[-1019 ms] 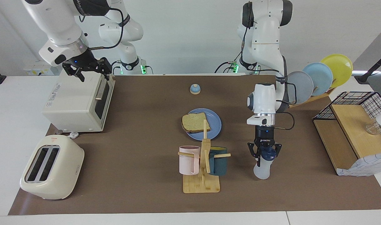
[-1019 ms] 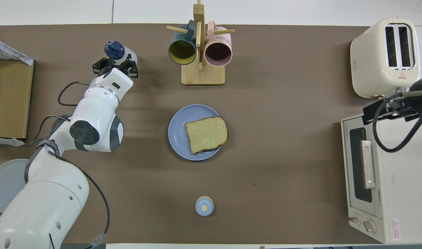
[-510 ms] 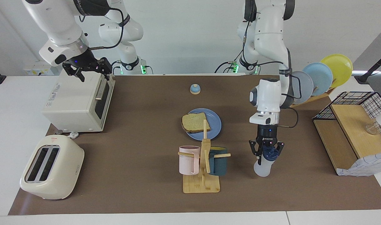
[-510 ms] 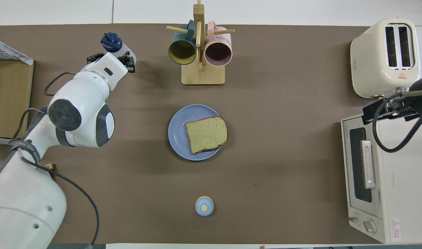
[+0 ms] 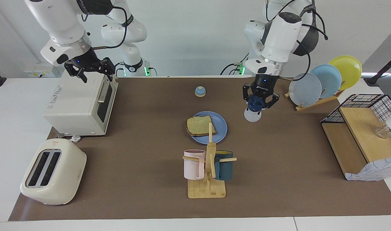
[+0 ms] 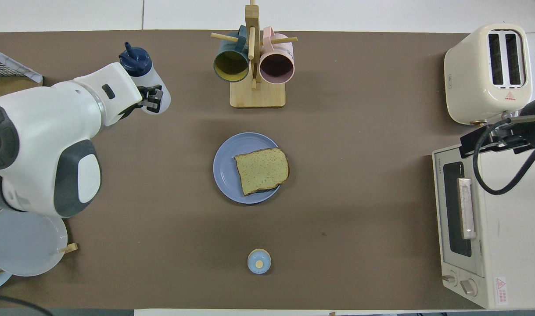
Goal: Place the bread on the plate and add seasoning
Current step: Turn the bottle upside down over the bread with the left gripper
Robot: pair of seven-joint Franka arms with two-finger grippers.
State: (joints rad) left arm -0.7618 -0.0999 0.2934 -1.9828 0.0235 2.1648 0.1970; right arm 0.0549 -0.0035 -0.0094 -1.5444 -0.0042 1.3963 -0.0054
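Tan-green bread point(image 5: 199, 125) with a brown crust on the blue plate point(image 5: 221, 128). In the left gripper point(image 5: 259, 102), a cloudy white seasoning bottle point(image 5: 253, 114), navy-capped. Pink mug point(image 5: 193, 164), teal mug point(image 5: 224, 166), cream toaster point(image 5: 52, 171), brown mat point(image 5: 144, 134).

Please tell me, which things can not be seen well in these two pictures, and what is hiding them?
- Seasoning bottle, overhead view: the left arm covers part of its body.
- Left hand, overhead view: partly hidden under its own wrist.
- Plate, facing view: the mug rack's post crosses its rim and the bread.
- Upright plates, overhead view: cut off by the picture's edge.
- Bottle's contents: cannot tell in either view.
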